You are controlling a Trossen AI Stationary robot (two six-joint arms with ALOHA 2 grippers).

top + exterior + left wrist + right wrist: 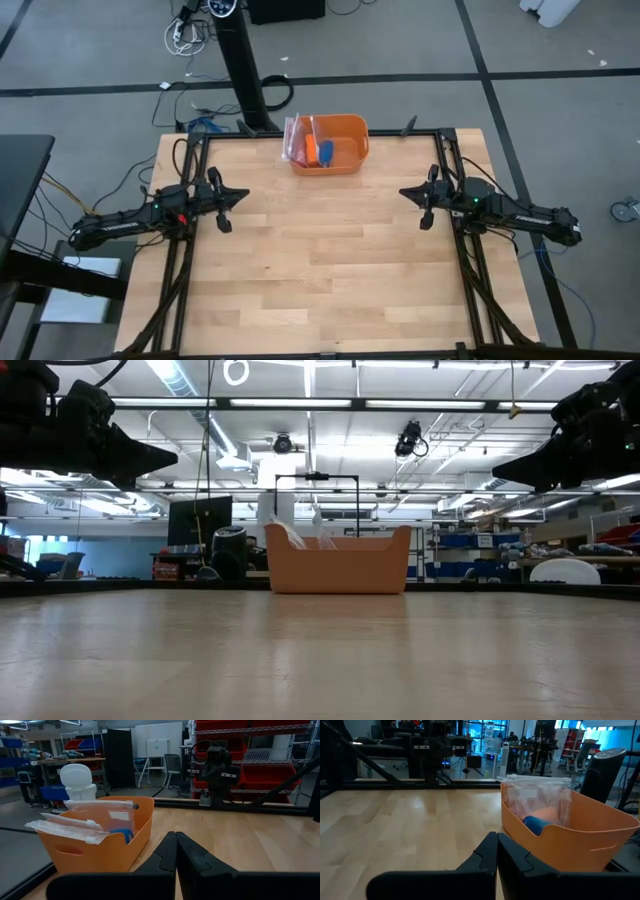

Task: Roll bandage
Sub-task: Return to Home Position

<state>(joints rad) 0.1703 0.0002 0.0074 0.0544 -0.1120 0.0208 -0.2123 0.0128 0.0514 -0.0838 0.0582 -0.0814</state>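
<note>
The blue bandage (326,153) lies as a small roll inside an orange bin (352,131) at the table's far edge, beside a clear plastic bag (298,140). It also shows in the left wrist view (121,834) and the right wrist view (536,824). My left gripper (243,194) is shut and empty above the table's left side. My right gripper (405,191) is shut and empty above the right side.
The orange bin (338,565) stands at the middle of the far edge. The bare wooden tabletop (330,260) lies between and in front of both arms. Black frame rails (470,280) run along the table's left and right sides.
</note>
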